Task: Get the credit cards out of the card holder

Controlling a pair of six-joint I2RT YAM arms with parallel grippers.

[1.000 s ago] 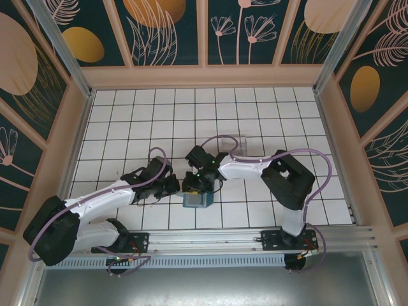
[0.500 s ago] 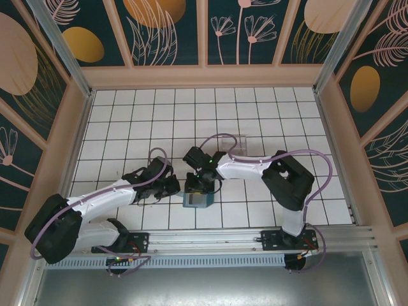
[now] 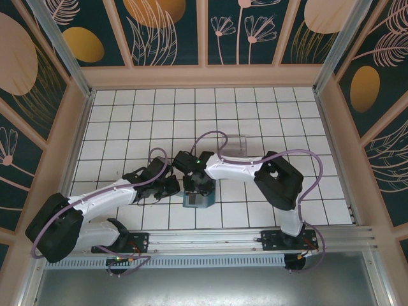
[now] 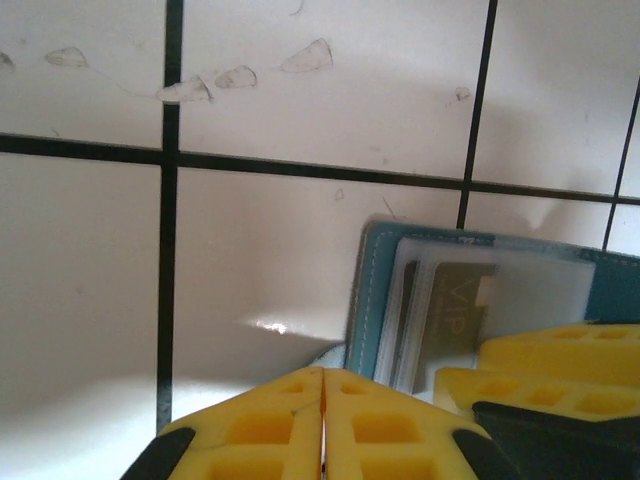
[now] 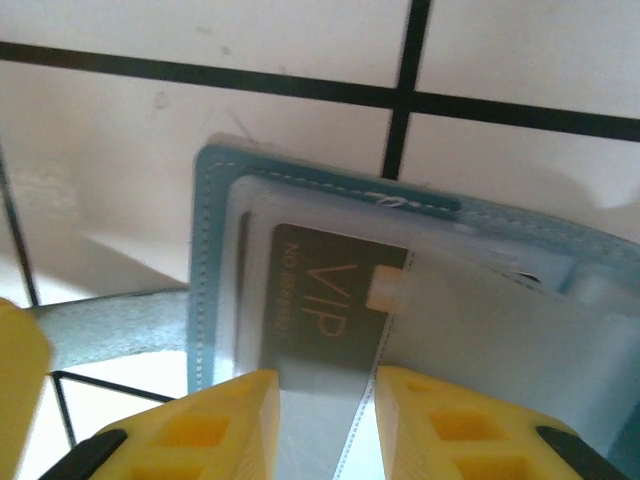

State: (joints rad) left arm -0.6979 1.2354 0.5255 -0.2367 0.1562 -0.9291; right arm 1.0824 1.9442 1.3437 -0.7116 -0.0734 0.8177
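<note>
The teal card holder (image 3: 196, 200) lies open on the tiled floor near the front middle. Its window panel (image 5: 420, 290) holds a dark card marked VIP (image 5: 325, 305) under a clear sleeve, with a pale card edge beside it. My right gripper (image 5: 325, 425) hovers open over that panel, one yellow finger on either side of the sleeve's lower edge, and sits over the wallet (image 3: 194, 183). My left gripper (image 4: 322, 400) is shut, its tips at the holder's left edge (image 4: 365, 300); from above it sits just left (image 3: 169, 187). The VIP card (image 4: 455, 315) also shows there.
A clear plastic tray (image 3: 237, 143) stands behind the right arm's wrist. The right gripper's yellow fingers (image 4: 560, 360) crowd in close to the left gripper. White tiles stretch out to the back and both sides, bounded by wooden walls.
The right arm's wrist has swung left, bringing its gripper further over the card holder. The left arm has hardly moved.
</note>
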